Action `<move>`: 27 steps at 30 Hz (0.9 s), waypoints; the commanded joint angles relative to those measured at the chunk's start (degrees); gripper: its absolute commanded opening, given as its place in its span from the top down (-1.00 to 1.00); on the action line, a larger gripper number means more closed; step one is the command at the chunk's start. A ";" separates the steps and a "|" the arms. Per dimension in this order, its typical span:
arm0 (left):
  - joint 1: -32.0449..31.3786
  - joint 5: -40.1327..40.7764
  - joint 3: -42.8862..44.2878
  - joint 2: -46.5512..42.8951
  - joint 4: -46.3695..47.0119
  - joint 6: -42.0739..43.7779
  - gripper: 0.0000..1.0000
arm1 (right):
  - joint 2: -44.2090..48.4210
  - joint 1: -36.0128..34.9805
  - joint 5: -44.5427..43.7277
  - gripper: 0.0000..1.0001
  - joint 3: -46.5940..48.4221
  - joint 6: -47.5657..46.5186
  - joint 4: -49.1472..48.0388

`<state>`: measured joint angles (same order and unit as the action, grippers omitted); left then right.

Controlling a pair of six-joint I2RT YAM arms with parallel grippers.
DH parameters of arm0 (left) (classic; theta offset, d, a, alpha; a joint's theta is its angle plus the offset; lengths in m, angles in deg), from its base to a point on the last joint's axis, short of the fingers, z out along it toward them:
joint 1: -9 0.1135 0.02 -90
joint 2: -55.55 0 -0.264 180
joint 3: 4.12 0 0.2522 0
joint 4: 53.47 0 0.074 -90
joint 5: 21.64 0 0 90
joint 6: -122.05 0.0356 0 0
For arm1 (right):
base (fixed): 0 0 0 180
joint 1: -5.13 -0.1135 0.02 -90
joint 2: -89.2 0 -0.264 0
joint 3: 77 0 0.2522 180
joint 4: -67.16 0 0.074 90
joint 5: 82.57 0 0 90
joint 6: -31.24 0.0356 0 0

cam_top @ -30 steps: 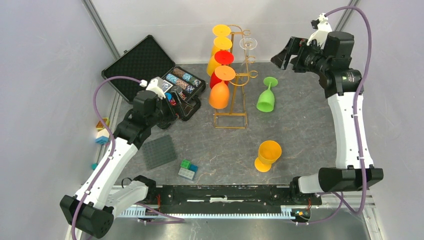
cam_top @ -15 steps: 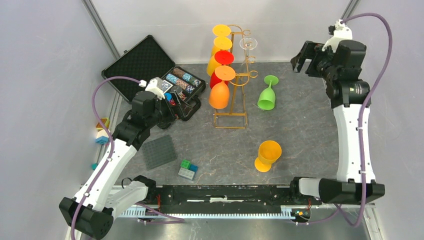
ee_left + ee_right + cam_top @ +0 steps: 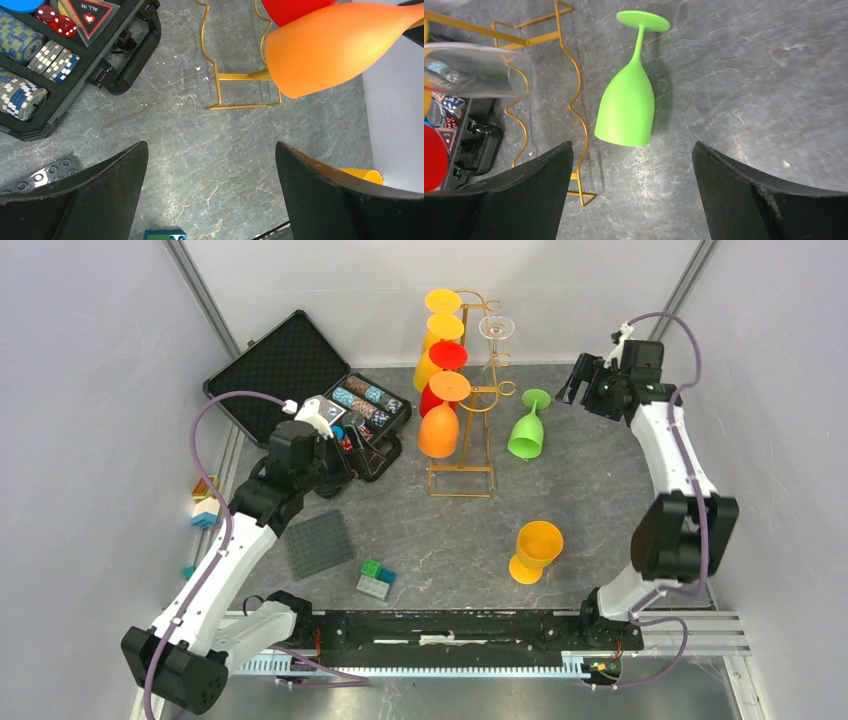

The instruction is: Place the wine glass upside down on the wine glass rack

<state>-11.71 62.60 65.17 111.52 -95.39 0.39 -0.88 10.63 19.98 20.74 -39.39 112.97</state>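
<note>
The gold wire wine glass rack [image 3: 478, 400] stands at the back middle. Orange, yellow and red glasses [image 3: 439, 430] hang on its left side, a clear glass [image 3: 497, 328] on its right. A green wine glass [image 3: 528, 435] lies on its side on the table right of the rack. My right gripper [image 3: 580, 380] is open and empty, just right of and behind it. In the right wrist view the green glass [image 3: 629, 107] sits ahead of the open right gripper [image 3: 632, 146]. An orange-yellow glass [image 3: 535, 548] rests nearer the front. My left gripper [image 3: 355, 455] is open and empty; it is also open in its wrist view [image 3: 211, 145].
An open black case [image 3: 285, 365] with poker chips lies at the back left, beside my left gripper. A grey studded plate [image 3: 320, 543] and green and blue bricks [image 3: 377, 580] lie at the front left. Coloured blocks [image 3: 205, 502] sit off the left edge. Walls close in at the left, right and back.
My right arm has folded down, bringing its open gripper lower and closer to the green glass. The left arm has not moved.
</note>
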 commanded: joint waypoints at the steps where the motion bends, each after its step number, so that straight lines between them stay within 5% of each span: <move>1: 0.15 1.58 0.99 0.84 0.80 2.05 -1.00 | -9.03 0.30 6.76 -0.81 8.05 1.85 -1.07; 11: 0.14 2.12 3.12 4.96 1.25 2.04 -1.00 | -33.81 0.57 15.99 -0.24 25.23 6.37 -1.11; 27: 0.15 1.15 9.31 13.48 1.18 2.02 -1.00 | -40.18 7.25 26.42 -0.49 18.98 22.75 -17.70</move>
<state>-11.71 63.78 71.11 123.62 -95.46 0.90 -41.28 16.38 41.80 42.05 -22.60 102.57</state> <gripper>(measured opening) 0.994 0.732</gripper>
